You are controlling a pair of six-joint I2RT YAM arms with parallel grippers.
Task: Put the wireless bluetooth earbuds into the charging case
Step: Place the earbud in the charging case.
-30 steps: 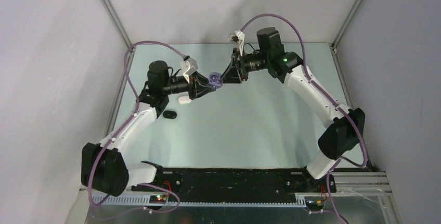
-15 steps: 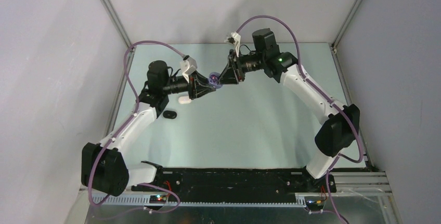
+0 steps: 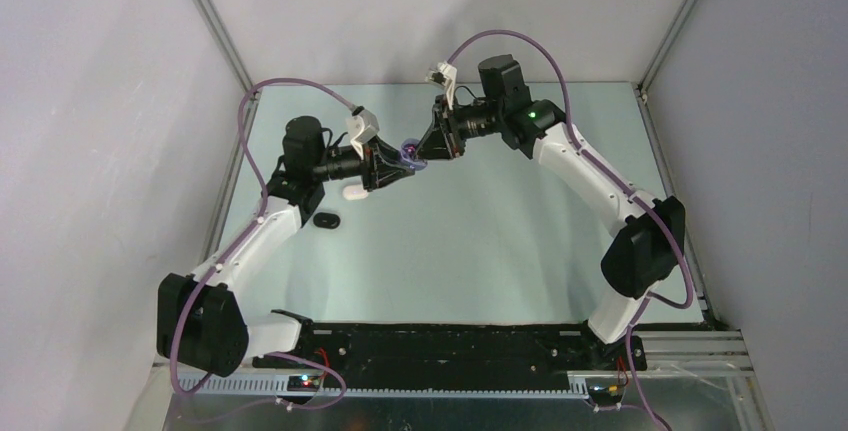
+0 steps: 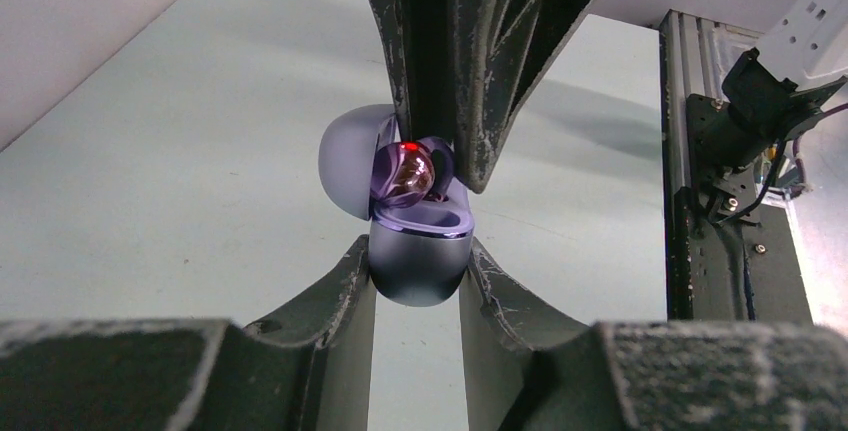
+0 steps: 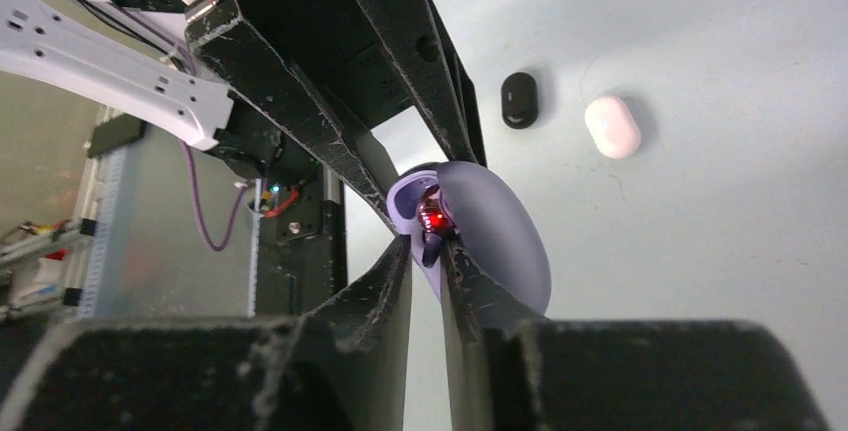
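Note:
My left gripper (image 4: 417,251) is shut on the base of a lavender charging case (image 4: 418,261), held above the table with its lid (image 4: 350,161) swung open. A glossy purple earbud (image 4: 405,171) sits at the case's mouth under a small red light. My right gripper (image 5: 428,243) comes in from the opposite side, closing at that earbud (image 5: 430,249), its fingers (image 4: 440,51) reaching down into the open case. From above, the left gripper (image 3: 395,163) and the right gripper (image 3: 425,147) meet tip to tip at the case (image 3: 408,154), at the table's back middle.
A white oval case (image 3: 354,192) and a black oval case (image 3: 326,219) lie on the pale green table (image 3: 480,241) beside the left arm. The same white case (image 5: 612,126) and black case (image 5: 519,99) show in the right wrist view. Grey walls enclose the table.
My right arm has moved left toward the left gripper, bringing its fingers to the earbud in the open case. Its jaws have narrowed slightly. The left arm has held still.

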